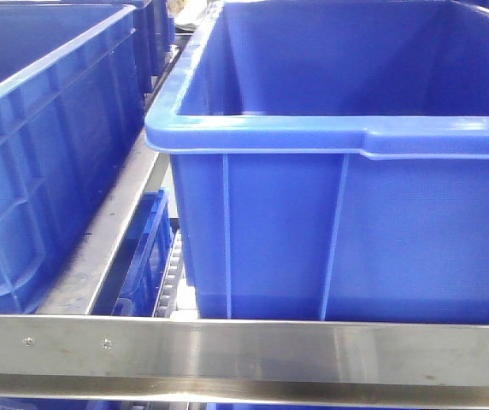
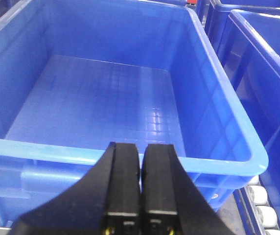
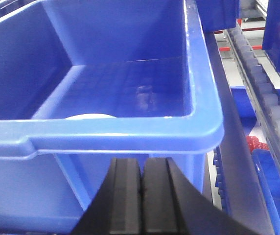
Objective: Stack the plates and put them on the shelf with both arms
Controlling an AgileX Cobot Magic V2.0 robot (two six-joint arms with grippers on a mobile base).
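Observation:
In the right wrist view a thin pale white curved edge (image 3: 90, 116) shows on the floor of a big blue bin (image 3: 130, 134). It looks like one of the plates, and the bin's near wall hides the rest of it. My right gripper (image 3: 141, 161) is shut with nothing in it, just outside and below that bin's front rim. My left gripper (image 2: 141, 147) is also shut and holds nothing. It hangs at the near rim of another blue bin (image 2: 57, 149), whose ribbed floor is bare. Neither gripper appears in the front view.
The front view is filled by two blue bins (image 1: 338, 231) (image 1: 39, 171) on a rack behind a steel rail (image 1: 244, 350). More blue bins (image 2: 272, 73) stand to the right in the left wrist view. A white roller track (image 3: 277, 112) runs along the right.

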